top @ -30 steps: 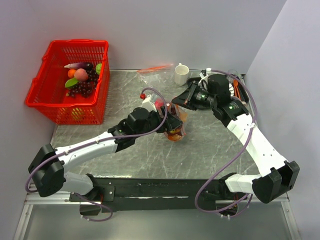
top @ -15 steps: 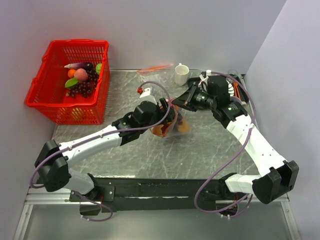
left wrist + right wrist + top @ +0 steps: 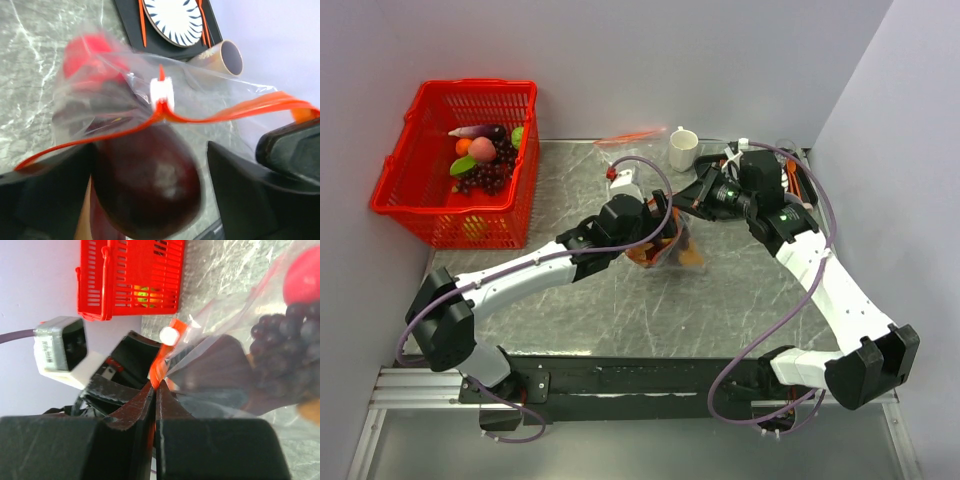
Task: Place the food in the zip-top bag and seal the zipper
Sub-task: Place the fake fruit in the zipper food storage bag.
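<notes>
The zip-top bag (image 3: 672, 252) hangs clear and crinkly at mid-table between both grippers. Its zipper (image 3: 215, 114) carries a white slider (image 3: 161, 92). Inside the bag are a red round fruit (image 3: 302, 277), a dark purple grape bunch (image 3: 285, 335) and an orange-brown piece (image 3: 692, 257). My right gripper (image 3: 157, 385) is shut on the end of the zipper strip and holds the bag up; it also shows in the top view (image 3: 682, 208). My left gripper (image 3: 150, 200) is open, its fingers (image 3: 45, 190) straddling the bag's bulging body just below the slider; in the top view (image 3: 658, 235) it sits against the bag.
A red basket (image 3: 430, 215) at the far left holds a peach (image 3: 482, 149), an eggplant and other toy foods. A white cup (image 3: 682, 149) and a second clear bag (image 3: 630, 138) stand at the back. A plate (image 3: 175, 17) and orange cutlery (image 3: 141, 22) lie on a black tray.
My left gripper has moved back along the bag toward the zipper. The bag has swung up and tilted. My right gripper has stayed shut on the strip, hardly moving.
</notes>
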### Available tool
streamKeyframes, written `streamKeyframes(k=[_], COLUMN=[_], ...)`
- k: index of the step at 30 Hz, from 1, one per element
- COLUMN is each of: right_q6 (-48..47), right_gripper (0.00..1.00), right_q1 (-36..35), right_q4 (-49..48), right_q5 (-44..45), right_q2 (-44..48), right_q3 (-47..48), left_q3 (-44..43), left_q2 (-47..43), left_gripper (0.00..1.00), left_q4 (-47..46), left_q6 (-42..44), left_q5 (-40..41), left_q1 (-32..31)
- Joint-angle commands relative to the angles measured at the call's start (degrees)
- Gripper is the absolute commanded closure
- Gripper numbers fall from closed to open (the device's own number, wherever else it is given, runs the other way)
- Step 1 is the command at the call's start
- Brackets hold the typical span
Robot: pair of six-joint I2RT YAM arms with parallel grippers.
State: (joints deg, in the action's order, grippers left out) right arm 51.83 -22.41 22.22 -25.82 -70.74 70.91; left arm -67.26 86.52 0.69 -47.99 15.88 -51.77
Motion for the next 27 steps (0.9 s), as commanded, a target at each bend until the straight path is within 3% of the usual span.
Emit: streamKeyframes(k=[1, 8, 18, 27], right_q6=[0.2, -0.1, -1.2, -2.2], right_gripper=[0.93, 0.93, 0.93, 0.94], right_q1=[-0.5, 1.4, 3.2, 3.2], right_q4=[-4.1, -5.3, -6.5, -6.0], right_q5=[-2.4, 0.7, 0.3, 0.4], right_q2=[2.4, 3.7, 1.6, 1.7], right_q3=[2.1, -1.0, -3.1, -3.6], left_q3=[-2.7, -5.4, -6.5, -4.5], left_q2=[-0.2, -3.5, -11.5, -18.4], left_gripper=[0.01, 0.05, 0.31, 0.31], left_q4=[-3.7, 4.1, 15.8, 19.4], left_q6=[-0.6, 0.0, 2.6, 5.4], left_q5=[-4.5, -9.5, -10.6, -8.5], left_q1=[-0.4, -0.8, -0.7, 3.9])
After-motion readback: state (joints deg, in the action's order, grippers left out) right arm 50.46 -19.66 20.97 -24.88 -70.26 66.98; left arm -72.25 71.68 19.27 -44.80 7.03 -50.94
